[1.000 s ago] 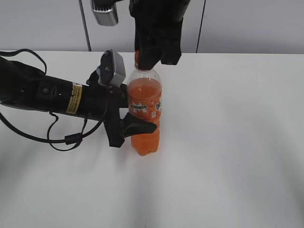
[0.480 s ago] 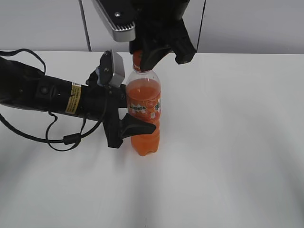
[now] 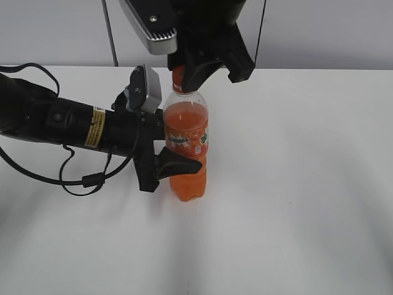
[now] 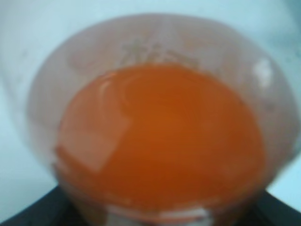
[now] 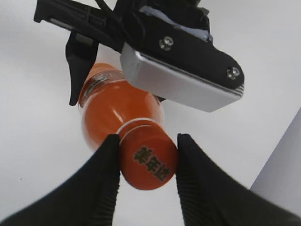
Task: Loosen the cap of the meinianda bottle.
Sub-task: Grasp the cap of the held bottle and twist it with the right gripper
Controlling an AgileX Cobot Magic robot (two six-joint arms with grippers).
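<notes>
The meinianda bottle [image 3: 186,132] stands upright on the white table [image 3: 295,184], full of orange drink. My left gripper [image 3: 194,161] comes in from the left and is shut on the bottle's lower body just under the label. My right gripper [image 3: 186,78] hangs from above and is shut on the orange cap [image 3: 177,77]. In the right wrist view the cap [image 5: 148,160] sits pinched between both black fingers [image 5: 146,165], with the bottle [image 5: 110,110] below it. The left wrist view is filled by the blurred bottle [image 4: 160,136].
The left arm [image 3: 67,123] with its cable lies low over the table's left half. Its silver wrist camera [image 3: 146,86] sits close beside the bottle's neck and shows in the right wrist view [image 5: 181,77]. A grey wall rises behind the table's far edge.
My right wrist has turned about the cap's axis, mostly in the first half second; its silver camera housing swung into view at top left. The bottle and left gripper have stayed put.
</notes>
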